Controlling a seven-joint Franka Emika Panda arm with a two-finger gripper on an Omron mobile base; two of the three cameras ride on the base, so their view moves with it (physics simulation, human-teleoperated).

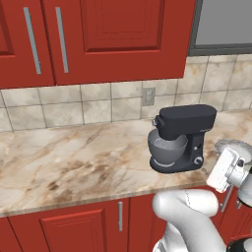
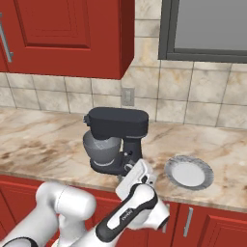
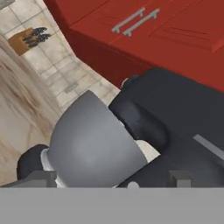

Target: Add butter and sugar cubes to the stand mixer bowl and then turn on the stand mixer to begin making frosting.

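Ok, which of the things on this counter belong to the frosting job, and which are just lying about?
Belongs to the job:
- stand mixer, dark, on the marble counter
- stand mixer bowl, grey metal, seated under the mixer's head

Just lying about:
- round grey plate, right of the mixer
- knife block, against the tiled wall
- wall outlet, above the mixer

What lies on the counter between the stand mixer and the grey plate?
Nothing: in the right base view, bare marble counter separates the stand mixer from the plate.

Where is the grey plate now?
In the right base view the grey plate lies on the counter, right of the stand mixer, near the front edge.
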